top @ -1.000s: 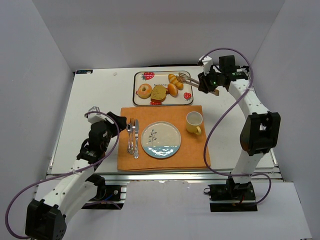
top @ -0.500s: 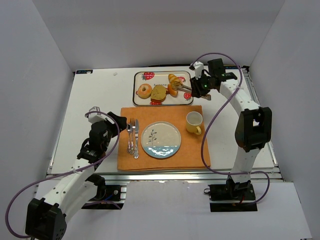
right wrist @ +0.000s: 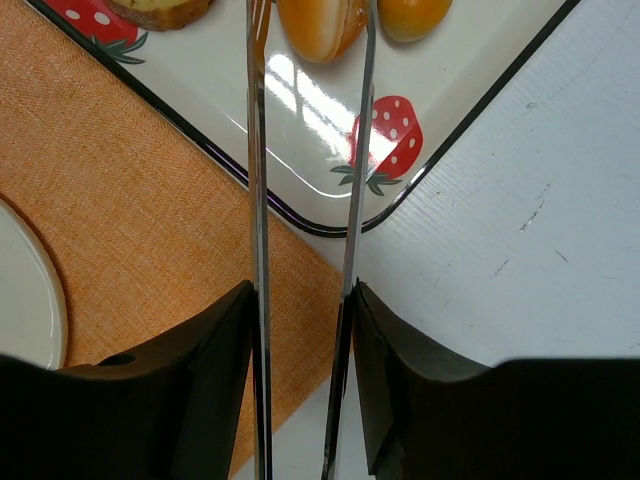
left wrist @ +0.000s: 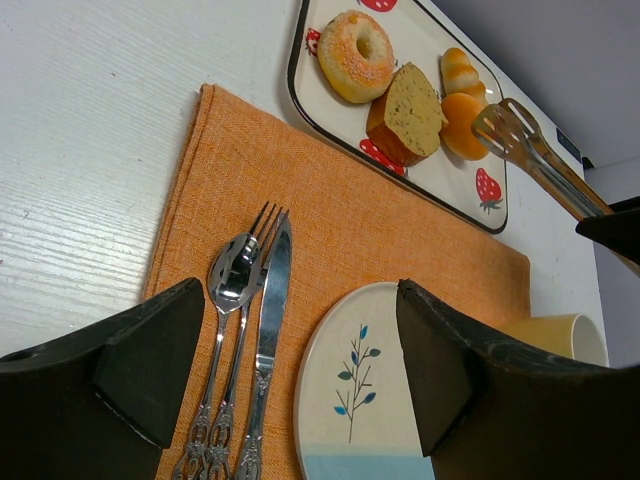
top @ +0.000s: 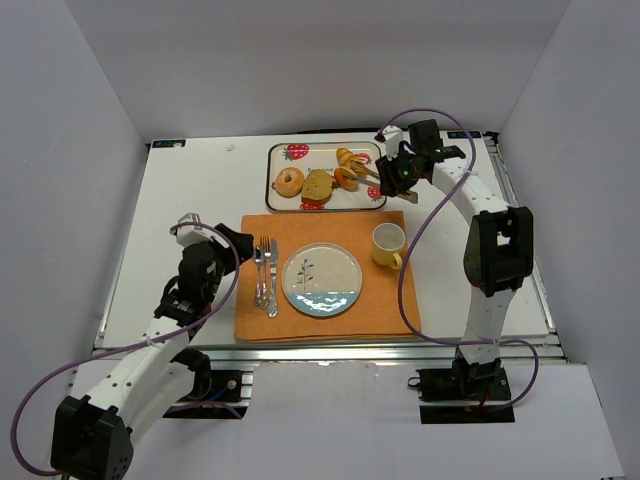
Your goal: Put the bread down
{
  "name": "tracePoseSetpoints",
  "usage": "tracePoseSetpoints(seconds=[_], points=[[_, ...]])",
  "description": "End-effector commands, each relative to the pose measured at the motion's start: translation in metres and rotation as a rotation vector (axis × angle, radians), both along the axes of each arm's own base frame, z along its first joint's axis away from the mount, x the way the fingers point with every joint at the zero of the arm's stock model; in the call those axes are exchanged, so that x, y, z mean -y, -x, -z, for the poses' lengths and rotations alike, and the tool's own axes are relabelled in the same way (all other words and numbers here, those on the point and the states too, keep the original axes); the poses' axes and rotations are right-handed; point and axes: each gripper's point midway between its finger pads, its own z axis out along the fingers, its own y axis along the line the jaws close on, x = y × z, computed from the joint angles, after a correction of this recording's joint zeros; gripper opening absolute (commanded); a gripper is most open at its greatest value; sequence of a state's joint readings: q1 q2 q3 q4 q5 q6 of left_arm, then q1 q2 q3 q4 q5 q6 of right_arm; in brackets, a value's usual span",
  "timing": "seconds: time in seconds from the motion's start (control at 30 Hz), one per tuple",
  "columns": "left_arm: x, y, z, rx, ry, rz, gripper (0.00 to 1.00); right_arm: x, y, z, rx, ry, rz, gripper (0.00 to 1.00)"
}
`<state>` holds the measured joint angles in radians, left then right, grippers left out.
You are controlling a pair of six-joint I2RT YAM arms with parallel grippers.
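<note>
A strawberry-print tray (top: pixel 377 201) at the back holds a bagel (top: pixel 289 181), a bread slice (top: pixel 319 185) and orange rolls (top: pixel 346 178). My right gripper (top: pixel 396 172) is shut on metal tongs (top: pixel 366 170), both tong arms pressed between its fingers (right wrist: pixel 200 380). The tong tips straddle a roll (right wrist: pixel 320 25) on the tray (right wrist: pixel 300 110); the tips themselves are cut off at the top of the wrist view. My left gripper (top: pixel 238 245) is open and empty, hovering (left wrist: pixel 300 350) beside the cutlery. The left wrist view also shows the bagel (left wrist: pixel 357 55), slice (left wrist: pixel 410 110) and tongs (left wrist: pixel 520 140).
An orange placemat (top: pixel 390 300) carries a fork, spoon and knife (top: pixel 265 275), a white and blue plate (top: pixel 322 281) and a yellow mug (top: pixel 388 243). The white table ends at grey walls at the left, right and back.
My right gripper has moved slightly left with the tongs. The left arm has not moved.
</note>
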<state>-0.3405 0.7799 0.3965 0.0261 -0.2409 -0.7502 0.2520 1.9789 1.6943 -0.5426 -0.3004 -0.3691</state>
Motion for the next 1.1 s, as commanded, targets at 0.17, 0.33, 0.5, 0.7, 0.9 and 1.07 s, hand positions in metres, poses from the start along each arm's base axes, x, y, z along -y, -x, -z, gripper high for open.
tracePoseSetpoints(seconds=[0.17, 0.33, 0.5, 0.7, 0.9, 1.07], points=[[-0.001, -0.003, -0.013, 0.029, 0.007, -0.007, 0.87, -0.006, -0.017, -0.042, 0.138, -0.027, -0.004, 0.49], [-0.002, -0.001, -0.011, 0.027, 0.008, -0.011, 0.87, -0.003, -0.018, -0.052, 0.187, -0.022, -0.006, 0.49], [-0.002, 0.0, -0.011, 0.028, 0.011, -0.01, 0.87, 0.0, -0.016, -0.056, 0.208, -0.009, -0.011, 0.49], [-0.002, 0.0, -0.013, 0.032, 0.013, -0.008, 0.87, -0.002, -0.013, -0.05, 0.188, -0.01, -0.028, 0.49], [-0.002, 0.0, -0.013, 0.033, 0.013, -0.01, 0.87, -0.004, -0.008, -0.034, 0.137, -0.008, -0.039, 0.49], [-0.002, 0.0, -0.013, 0.033, 0.013, -0.01, 0.87, -0.002, -0.01, -0.024, 0.125, 0.011, -0.036, 0.49]])
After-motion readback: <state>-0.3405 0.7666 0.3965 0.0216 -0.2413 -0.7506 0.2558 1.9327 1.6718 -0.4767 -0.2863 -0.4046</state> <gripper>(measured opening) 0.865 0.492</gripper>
